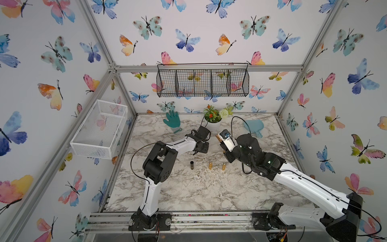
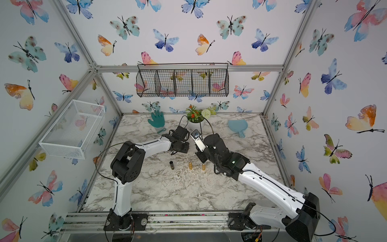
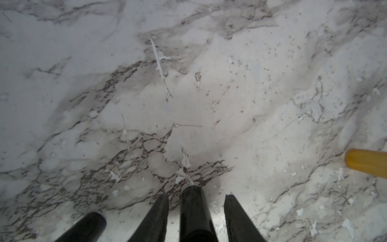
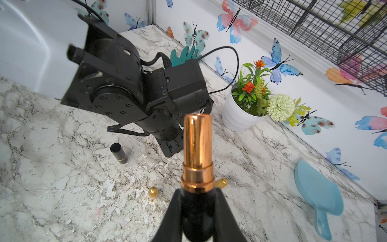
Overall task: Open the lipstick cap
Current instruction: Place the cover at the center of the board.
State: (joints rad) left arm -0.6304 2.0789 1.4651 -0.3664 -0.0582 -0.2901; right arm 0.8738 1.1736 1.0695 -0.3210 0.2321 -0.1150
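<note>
My right pincer [image 4: 198,193] clamps the lipstick [image 4: 198,178] by its black base, baring the copper tube [image 4: 196,142] above the marble table [image 4: 62,188]. My left pincer [image 3: 197,196] stands parted, black cap [image 3: 193,213] loose between its jaws, apparently for setting down.

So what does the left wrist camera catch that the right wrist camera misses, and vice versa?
Left wrist only: the spread black fingers of the left gripper with a glossy black cylinder between them. Right wrist only: the right gripper shut on a shiny copper-and-black lipstick tube, a plant in a white pot and a pale blue dustpan. Both: the white marble-patterned tabletop.
</note>
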